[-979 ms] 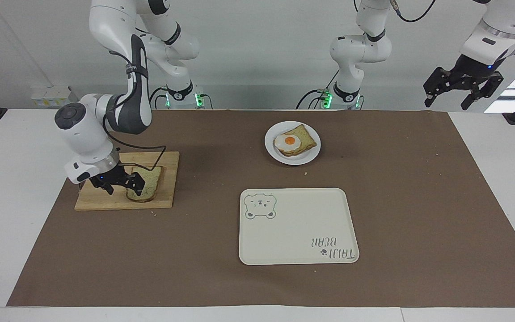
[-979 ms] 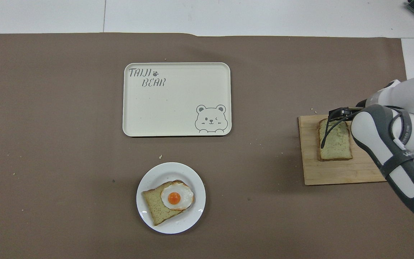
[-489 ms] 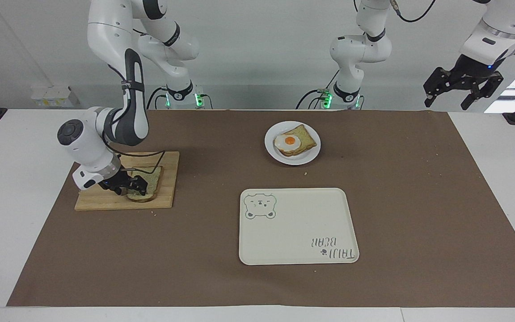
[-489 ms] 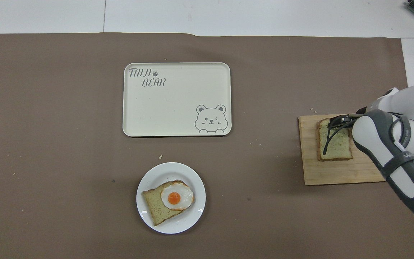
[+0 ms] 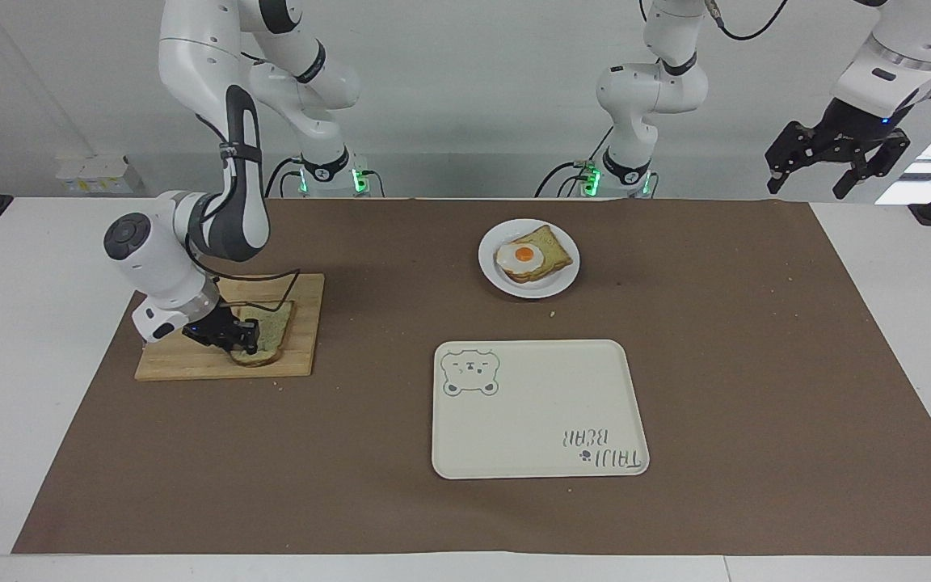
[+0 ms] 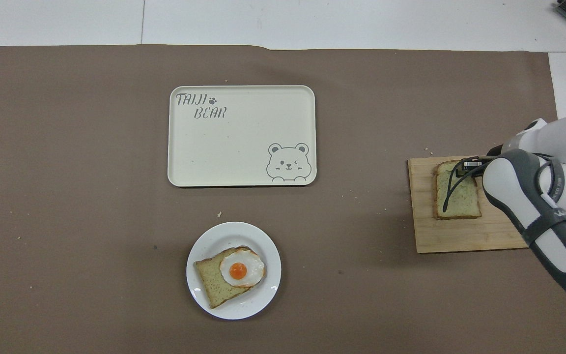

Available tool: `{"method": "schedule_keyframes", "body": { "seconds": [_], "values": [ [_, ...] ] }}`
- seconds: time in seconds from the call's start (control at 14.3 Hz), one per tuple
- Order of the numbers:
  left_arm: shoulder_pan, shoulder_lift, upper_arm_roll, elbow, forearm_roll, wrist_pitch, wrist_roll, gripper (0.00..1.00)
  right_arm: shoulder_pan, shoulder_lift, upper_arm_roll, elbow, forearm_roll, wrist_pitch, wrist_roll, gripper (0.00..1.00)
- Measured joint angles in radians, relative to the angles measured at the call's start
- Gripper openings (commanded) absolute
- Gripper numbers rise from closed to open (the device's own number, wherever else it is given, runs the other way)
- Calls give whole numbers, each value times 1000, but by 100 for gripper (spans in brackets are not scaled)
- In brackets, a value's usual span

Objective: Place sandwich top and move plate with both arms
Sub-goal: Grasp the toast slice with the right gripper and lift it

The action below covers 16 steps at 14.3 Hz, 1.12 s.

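The sandwich top (image 5: 273, 326), a pale speckled slice, lies flat on a wooden board (image 5: 183, 365) at the right arm's end of the table. My right gripper (image 5: 243, 339) is held above the slice's corner farther from the robots, with its fingers still closing; it also shows in the overhead view (image 6: 469, 163) over the slice (image 6: 460, 196). The small white plate (image 5: 550, 288) holds a bread slice with a fried egg (image 5: 524, 256), nearer to the robots than the tray. My left gripper (image 5: 836, 158) waits open, high off the left arm's end of the table.
A cream rectangular tray with a bear drawing (image 5: 538, 412) lies on the brown mat, farther from the robots than the plate (image 6: 204, 241). The wooden board (image 6: 460, 238) sits at the mat's edge. Crumbs are scattered on the mat.
My right gripper has come down a little above the slice and its fingers have drawn closer together above the corner. The slice still lies on the board. The left arm has not moved.
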Motion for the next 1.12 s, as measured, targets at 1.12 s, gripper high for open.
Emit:
{"method": "schedule_keyframes", "body": {
  "seconds": [1.12],
  "values": [
    [0, 0, 0, 0, 0, 0, 0, 100, 5, -41, 37, 140, -2, -232, -131, 0]
  ]
}}
